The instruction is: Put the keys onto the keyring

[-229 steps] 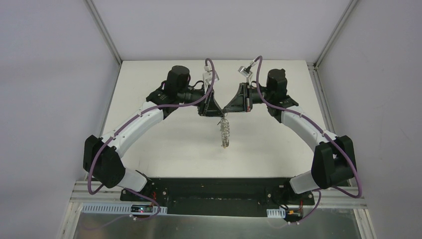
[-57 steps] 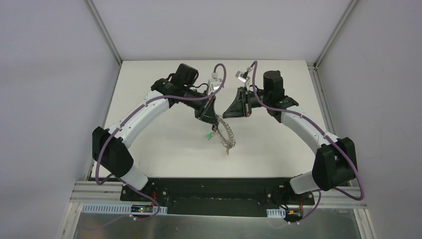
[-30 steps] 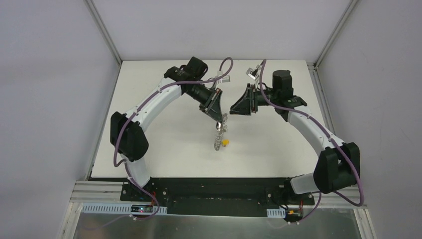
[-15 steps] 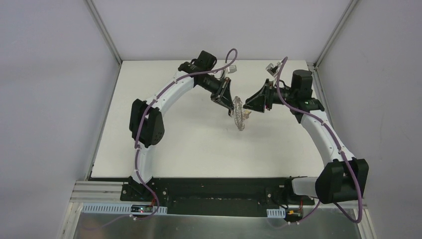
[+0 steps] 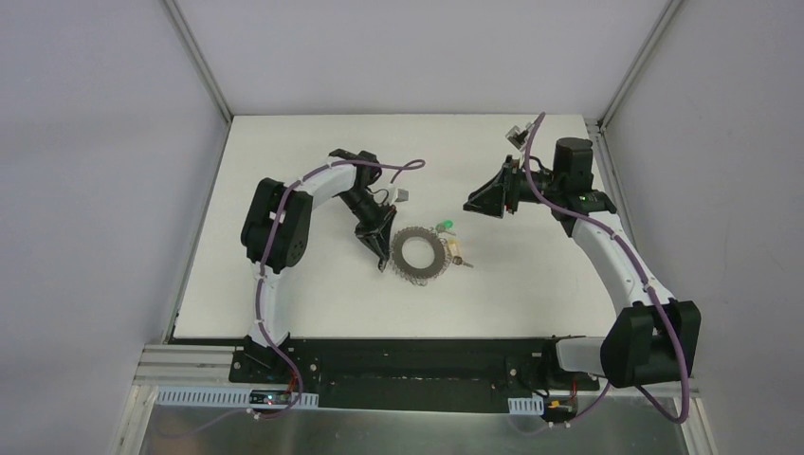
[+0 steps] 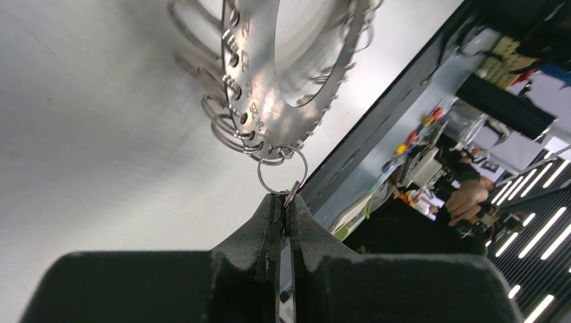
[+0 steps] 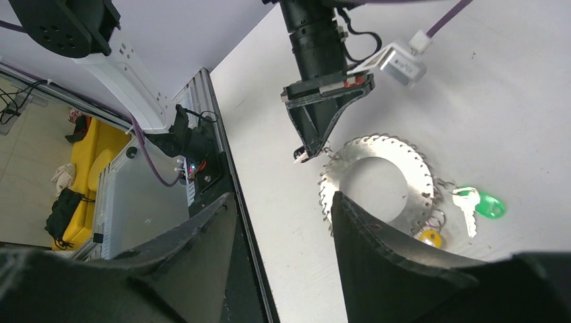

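The keyring, a grey toothed metal loop fringed with small wire rings, lies flat on the white table. My left gripper is at its left edge, shut on a key that hangs on one small wire ring of the keyring. On the loop's right side lie the other keys, a green-headed key and a yellow-headed one. My right gripper hangs open above the table, right of the keyring, with nothing between its fingers. The right wrist view shows the keyring, the green key, the yellow key and the left gripper.
The table is walled on three sides by grey panels. A black rail with the arm bases runs along the near edge. The left arm's purple cable loops over the table behind the left gripper.
The left arm has swung down and left, laying the hanging keyring flat on the table. The right gripper has opened wider and stays off to the right.
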Tool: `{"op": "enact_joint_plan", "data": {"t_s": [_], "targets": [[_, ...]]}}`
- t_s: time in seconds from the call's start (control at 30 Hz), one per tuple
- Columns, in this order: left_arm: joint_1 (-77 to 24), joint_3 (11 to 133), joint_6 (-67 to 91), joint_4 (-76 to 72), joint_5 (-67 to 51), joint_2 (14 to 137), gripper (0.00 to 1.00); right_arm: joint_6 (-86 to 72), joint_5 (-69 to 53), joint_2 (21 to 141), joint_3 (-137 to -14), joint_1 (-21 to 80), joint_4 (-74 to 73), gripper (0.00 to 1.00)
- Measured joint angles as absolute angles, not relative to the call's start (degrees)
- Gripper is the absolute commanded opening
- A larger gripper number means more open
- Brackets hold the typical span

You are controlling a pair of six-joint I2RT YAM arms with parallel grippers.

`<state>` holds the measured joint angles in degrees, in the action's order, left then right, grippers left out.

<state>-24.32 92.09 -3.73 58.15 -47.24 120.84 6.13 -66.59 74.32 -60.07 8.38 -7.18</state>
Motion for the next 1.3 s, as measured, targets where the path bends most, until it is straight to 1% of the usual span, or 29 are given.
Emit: {"op": "enact_joint_plan", "data": {"t_s": [0.1, 0.27, 0.7, 0.8, 0.93, 1.0, 1.17, 1.23, 1.3], "targets": [[-24.3, 89.3, -7.0, 60.5, -44.4, 120.8, 0.01, 6.2, -66.5, 74.3, -59.5, 8.3, -7.1, 0.57], [-24.3, 85.1, -10.0, 62.1, -39.8, 120.8, 0.10, 6.1, -66.4, 74.3, -58.5, 8.3, -6.8, 0.57], [-24.3, 79.5, -10.1, 60.0, -32.9, 119.8, 0.25, 5.6, -66.4, 74.3, -58.4, 8.1, -6.2, 0.58], [-24.3, 78.7, -10.2, 59.5, -32.2, 118.7, 0.30, 5.6, -66.4, 74.3, -58.4, 8.1, -6.2, 0.58], [-24.3, 78.1, -10.2, 59.2, -30.8, 115.9, 0.40, 5.7, -66.3, 74.3, -58.4, 7.9, -6.3, 0.60], [-24.3, 77.8, -10.3, 59.1, -30.0, 114.0, 0.47, 6.0, -66.2, 74.3, -58.4, 7.7, -6.4, 0.63], [-24.0, 77.8, -11.4, 59.4, -27.6, 108.3, 0.56, 8.3, -64.7, 74.3, -58.7, 7.3, -8.7, 0.74], [-23.5, 77.8, -11.9, 59.5, -26.3, 105.9, 0.62, 9.5, -63.6, 74.3, -59.3, 7.2, -10.4, 0.81], [-22.5, 77.8, -12.4, 59.8, -25.0, 103.2, 0.67, 11.0, -62.2, 74.3, -60.5, 7.0, -12.3, 0.93]]}}
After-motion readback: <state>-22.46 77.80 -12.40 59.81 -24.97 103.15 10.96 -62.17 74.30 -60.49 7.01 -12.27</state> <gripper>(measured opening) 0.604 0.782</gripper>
